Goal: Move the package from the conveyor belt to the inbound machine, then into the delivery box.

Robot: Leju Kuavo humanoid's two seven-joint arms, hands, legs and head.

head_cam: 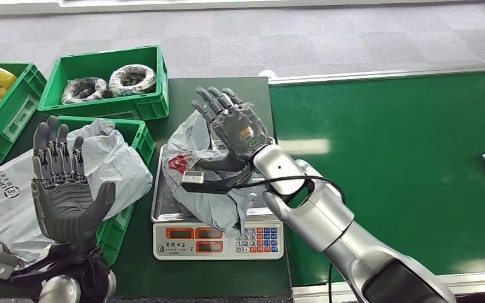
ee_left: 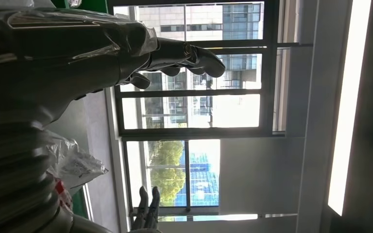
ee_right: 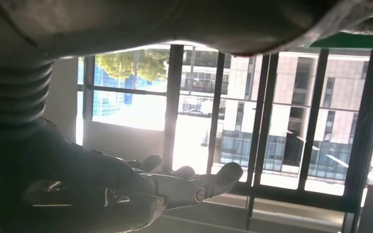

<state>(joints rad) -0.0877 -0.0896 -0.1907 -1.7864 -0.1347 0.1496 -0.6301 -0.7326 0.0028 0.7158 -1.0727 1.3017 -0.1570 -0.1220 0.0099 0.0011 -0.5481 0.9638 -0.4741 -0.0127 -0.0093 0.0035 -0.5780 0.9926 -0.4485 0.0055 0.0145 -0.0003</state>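
A dark tabletop (head_cam: 183,265) carries a weighing scale (head_cam: 218,240) near the middle, with green crates (head_cam: 104,82) at its far left. A green conveyor belt (head_cam: 391,170) adjoins it on the right.

grey package (head_cam: 205,189) on scale (head_cam: 218,240), open right hand (head_cam: 233,126) above

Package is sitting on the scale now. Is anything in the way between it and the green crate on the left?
No. The left hand is raised, palm open, over the near crate, and that crate already holds grey bags heaped above its rim. Nothing visible stands between the package on the scale and the crate's wall.
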